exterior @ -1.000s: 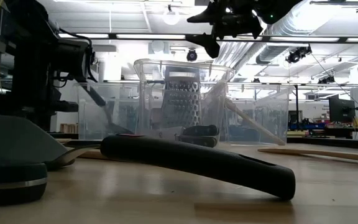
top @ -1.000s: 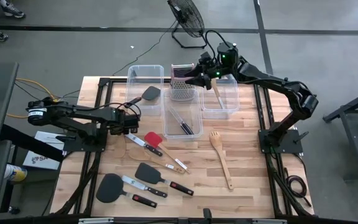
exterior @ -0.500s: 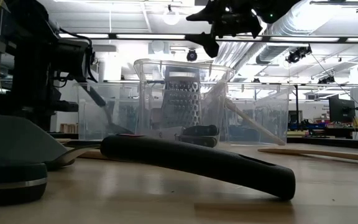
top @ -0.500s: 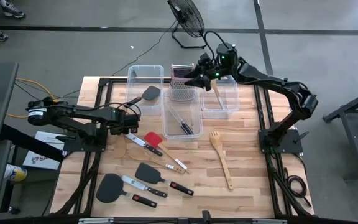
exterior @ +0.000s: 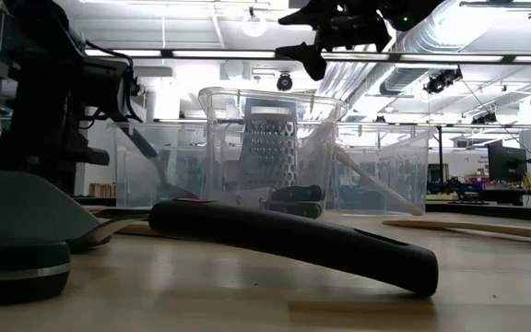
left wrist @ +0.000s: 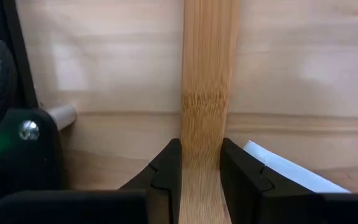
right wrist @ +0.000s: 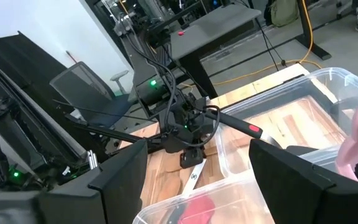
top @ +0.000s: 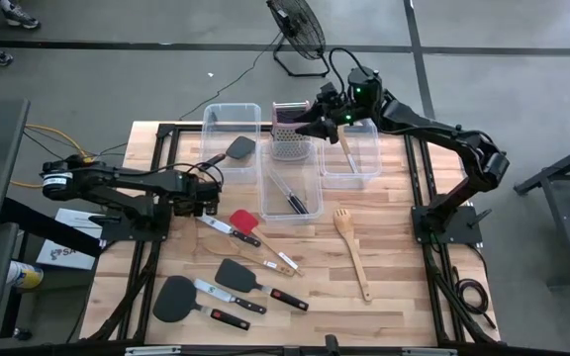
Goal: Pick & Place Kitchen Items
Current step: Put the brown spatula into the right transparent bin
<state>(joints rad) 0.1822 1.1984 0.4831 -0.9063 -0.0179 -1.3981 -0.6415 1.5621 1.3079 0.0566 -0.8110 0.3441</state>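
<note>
Left wrist view: the left gripper [left wrist: 201, 163] has narrowed its jaws over the last second and now pinches a pale wooden handle [left wrist: 207, 81] between its fingertips, flat on the table [top: 394, 247]. That reads as a pick just secured, lift still to come. The right gripper [top: 310, 117] hangs wide open and empty above the steel grater [top: 286, 141], beside the clear bins [top: 349, 163].

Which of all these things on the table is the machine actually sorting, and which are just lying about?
Part of the job:
- pale wooden utensil handle, gripped in the left claw
- red flat spatula
- two black flat spatulas
- black-handled steel knives
- pale wooden fork

Just there:
- steel box grater
- clear plastic bins
- black floor fan
</note>
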